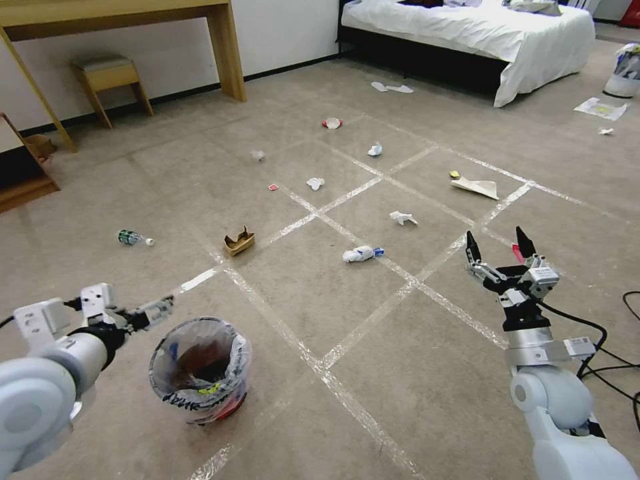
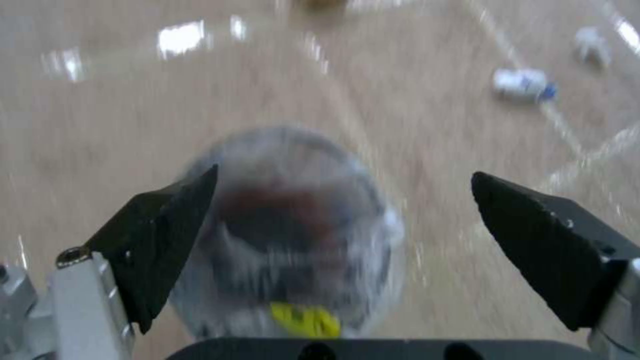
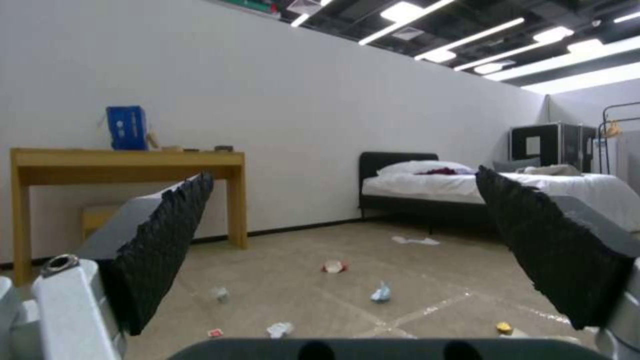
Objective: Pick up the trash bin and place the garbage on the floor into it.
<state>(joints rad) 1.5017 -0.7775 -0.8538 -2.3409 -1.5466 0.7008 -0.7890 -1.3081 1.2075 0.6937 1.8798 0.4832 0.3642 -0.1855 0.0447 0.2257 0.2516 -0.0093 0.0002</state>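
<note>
Beige carpet floor crossed by shiny tape strips spreads out ahead. Nearest, the trash bin stands upright at lower left; the left gripper hovers just above it, released and holding nothing. On the right, the right gripper points up, also released. Farther off lie a torn cardboard box, a bluish paper wad, tissues, a small bottle, then the bed.

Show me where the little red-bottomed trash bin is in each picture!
Head view: the trash bin stands low on the carpet, beside the left gripper.
Left wrist view: the bin sits under the open gripper.
Right wrist view: not in it.
Shared landmark: the white-and-blue paper wad.
</note>
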